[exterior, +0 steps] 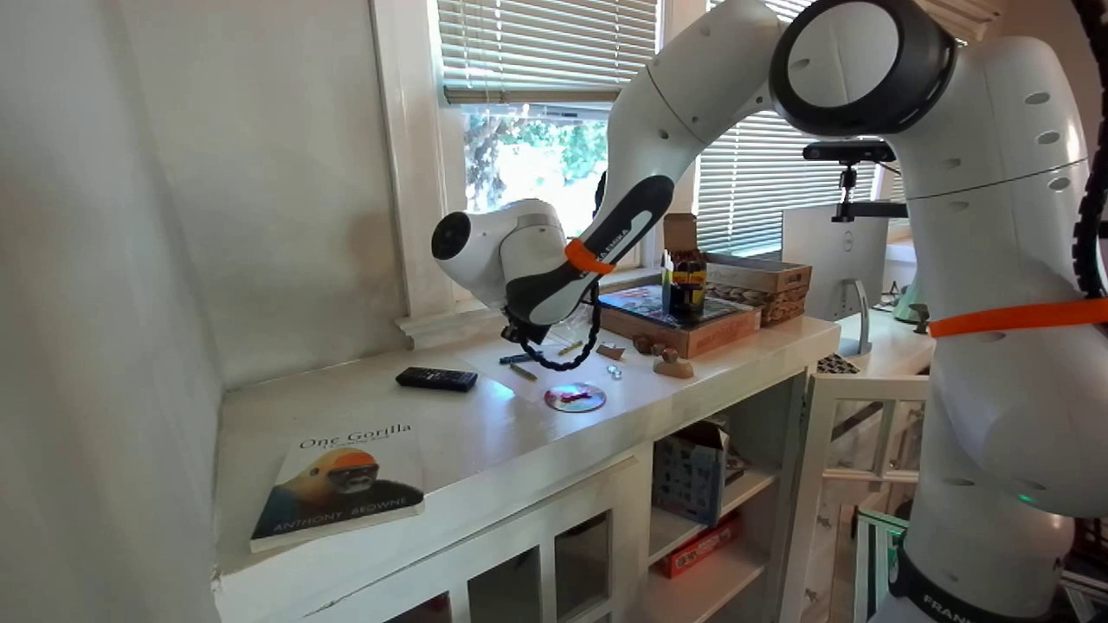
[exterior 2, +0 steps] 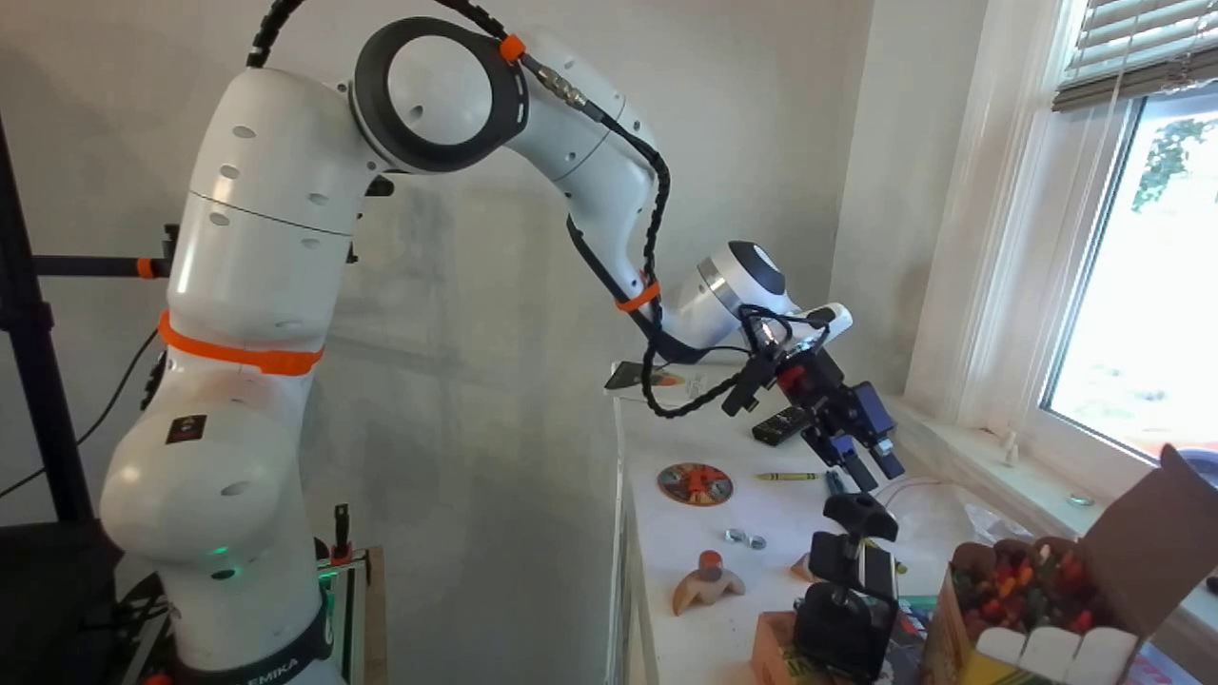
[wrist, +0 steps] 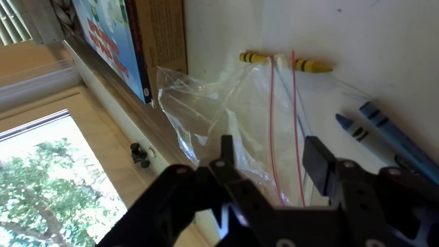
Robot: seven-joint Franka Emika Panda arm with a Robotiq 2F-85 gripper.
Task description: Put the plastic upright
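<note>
- Black two-fingered claw (wrist: 271, 152): fingers spread apart at the lower centre of the wrist view; in an exterior view it tilts downward, right of centre. Contact with the bag cannot be determined.
- Clear plastic bag with two red lines (wrist: 236, 123): lies crumpled on the white painted worktop (exterior: 485, 433), centre of the wrist view, partly visible between the fingers.
- Yellow wax crayon with black bands (wrist: 313, 66): upper centre, its middle crossed by the bag's upper edge.
- Blue wax crayon (wrist: 394, 135): lower right, just beside a paler, blue-tipped crayon (wrist: 365, 137).
- Cardboard box with blue printed lid (wrist: 164, 37): upper left.
- Black remote control (exterior: 437, 379): left of centre in an exterior view; paperback book with gorilla cover (exterior: 346, 497), lower left.
</note>
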